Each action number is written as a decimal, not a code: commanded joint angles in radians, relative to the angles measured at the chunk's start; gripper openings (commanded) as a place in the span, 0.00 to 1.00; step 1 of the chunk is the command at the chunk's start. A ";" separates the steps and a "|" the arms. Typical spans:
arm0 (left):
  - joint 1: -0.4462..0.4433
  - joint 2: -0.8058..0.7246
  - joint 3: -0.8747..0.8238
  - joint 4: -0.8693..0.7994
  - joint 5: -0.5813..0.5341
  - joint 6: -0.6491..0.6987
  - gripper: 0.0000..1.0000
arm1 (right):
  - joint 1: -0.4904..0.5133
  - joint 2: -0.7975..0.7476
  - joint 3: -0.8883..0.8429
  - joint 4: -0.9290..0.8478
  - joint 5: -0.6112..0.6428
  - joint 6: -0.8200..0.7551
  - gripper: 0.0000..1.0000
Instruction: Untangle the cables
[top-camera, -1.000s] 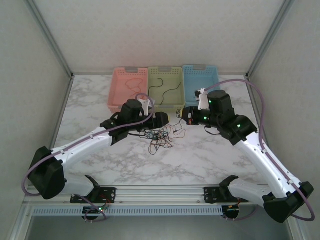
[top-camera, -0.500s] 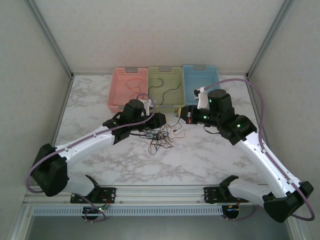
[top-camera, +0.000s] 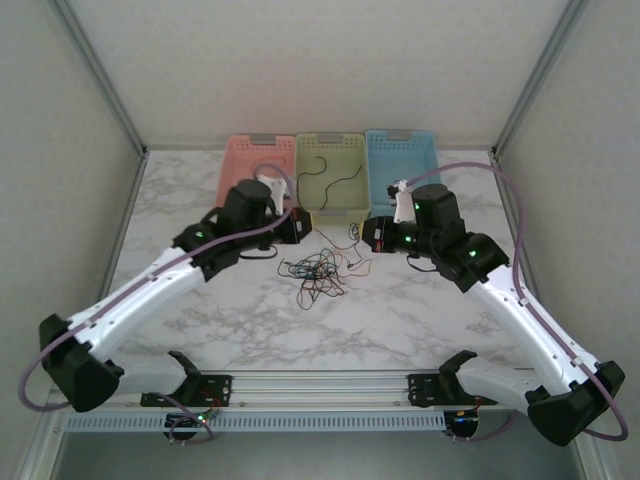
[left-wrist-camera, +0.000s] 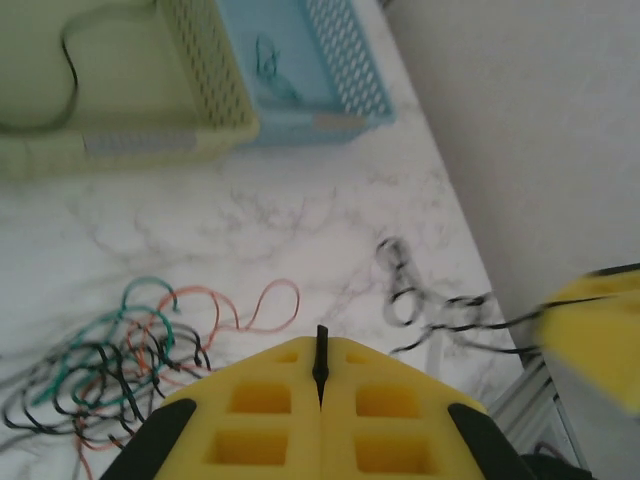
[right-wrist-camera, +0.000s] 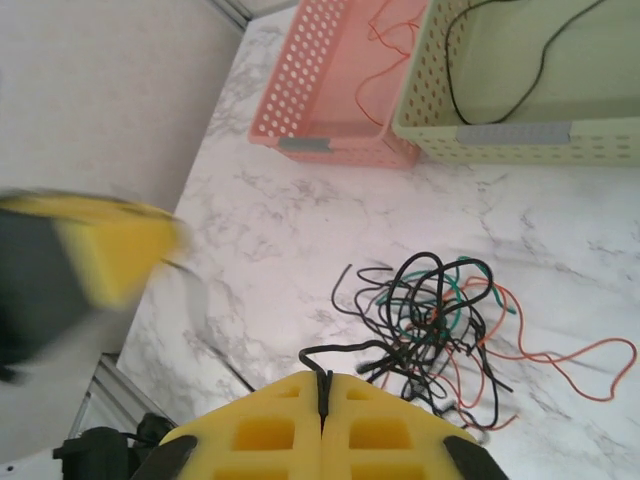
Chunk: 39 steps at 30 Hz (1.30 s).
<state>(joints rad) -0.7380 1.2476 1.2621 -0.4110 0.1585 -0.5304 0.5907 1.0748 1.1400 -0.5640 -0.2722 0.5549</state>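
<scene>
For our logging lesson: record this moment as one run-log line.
left gripper shut on black cable | right gripper shut on black wire | tangle of cables on table

No legible text, brand, number or sign is found in any view. Grey label strips (right-wrist-camera: 513, 133) on the front walls of the pink basket (right-wrist-camera: 300, 90), green basket (right-wrist-camera: 600, 150) and blue basket (left-wrist-camera: 350, 60) at the tabletop's (right-wrist-camera: 300, 230) far edge show no readable characters.

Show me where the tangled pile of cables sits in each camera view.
Top external: cable pile at the centre of the picture.
Left wrist: lower left.
Right wrist: lower centre-right.
Shared landmark: the green basket, just beyond the pile in all three.
</scene>
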 joint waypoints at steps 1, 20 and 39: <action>0.005 -0.052 0.163 -0.221 -0.118 0.119 0.00 | -0.003 -0.030 -0.029 0.031 0.014 -0.024 0.27; 0.006 -0.022 0.757 -0.493 -0.069 0.198 0.00 | 0.187 0.099 -0.193 0.793 -0.289 -0.168 0.69; 0.006 0.058 0.784 -0.396 -0.252 0.127 0.00 | 0.286 0.128 -0.219 0.979 -0.191 -0.300 0.67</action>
<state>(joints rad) -0.7376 1.2980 2.0212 -0.8452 -0.0078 -0.3717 0.8562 1.2137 0.9005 0.3569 -0.4938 0.2863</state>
